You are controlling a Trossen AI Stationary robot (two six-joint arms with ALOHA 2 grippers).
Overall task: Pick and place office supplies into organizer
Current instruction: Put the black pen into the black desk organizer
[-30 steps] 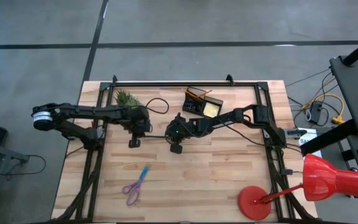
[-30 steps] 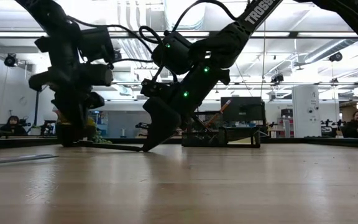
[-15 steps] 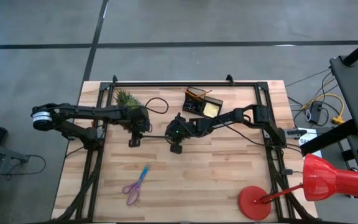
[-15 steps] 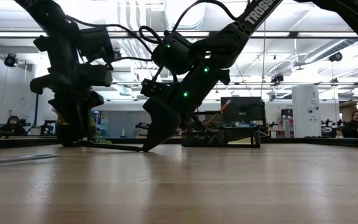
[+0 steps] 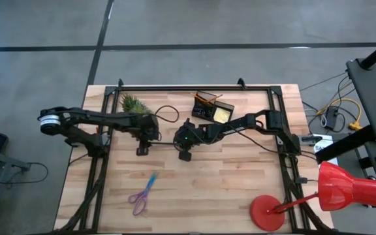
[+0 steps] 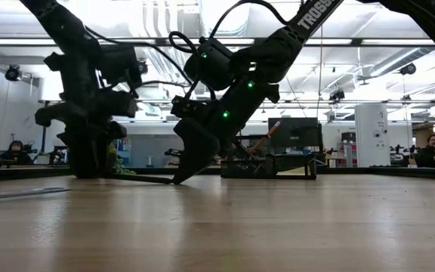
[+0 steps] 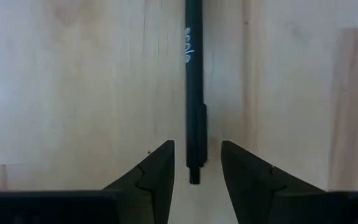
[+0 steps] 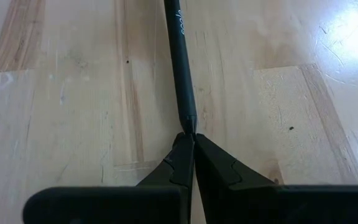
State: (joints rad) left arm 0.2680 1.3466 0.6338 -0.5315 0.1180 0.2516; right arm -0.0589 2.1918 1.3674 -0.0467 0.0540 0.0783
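Handover of a black pen (image 7: 194, 93) lying on the surface (image 5: 227, 183). The right gripper (image 8: 192, 144) pinches one pen tip; the left gripper (image 7: 196, 168) stands parted around the other end, not clamping. Next, probably: the right arm lifts the pen toward the organizer (image 5: 213, 108), well apart from the scissors (image 5: 142, 194).

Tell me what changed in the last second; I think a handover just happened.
The left gripper opened its jaws and let go of the black pen, which now lies between them on the table. The left arm shifted slightly. The right gripper stayed shut on the pen's other end; scissors and organizer unmoved.
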